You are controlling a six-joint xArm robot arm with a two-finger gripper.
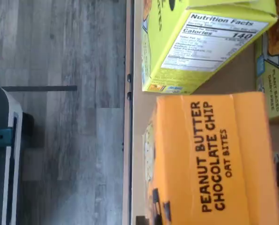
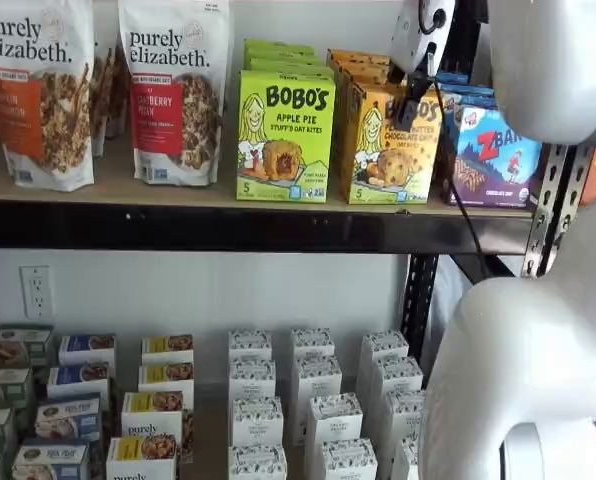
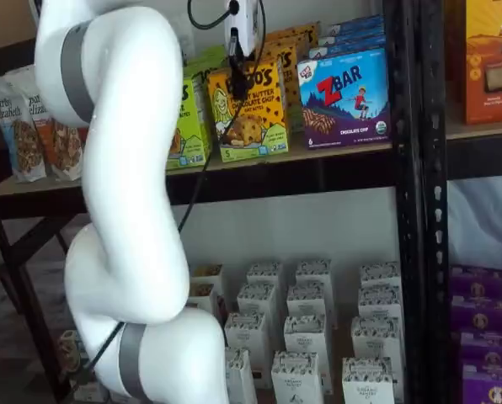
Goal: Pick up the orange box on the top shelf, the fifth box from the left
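Observation:
The orange box (image 2: 386, 150) stands on the top shelf (image 2: 128, 188) between a lime-green Apple Pie carton (image 2: 283, 135) and a blue ZBar box (image 2: 493, 155). It also shows in a shelf view (image 3: 255, 118). In the wrist view its top face (image 1: 214, 159), reading "Peanut Butter Chocolate Chip", lies just below the camera. The gripper (image 2: 415, 105) hangs in front of the orange box's upper part, white body above and black fingers down, and shows in both shelf views (image 3: 238, 82). No gap between the fingers can be made out. I cannot tell whether they touch the box.
More orange and green cartons stand behind the front ones. Granola bags (image 2: 173, 90) stand further left on the shelf. A black upright (image 3: 407, 168) rises right of the ZBar box (image 3: 344, 97). Small white boxes (image 2: 313, 400) fill the lower level. A cable (image 2: 463, 215) hangs from the gripper.

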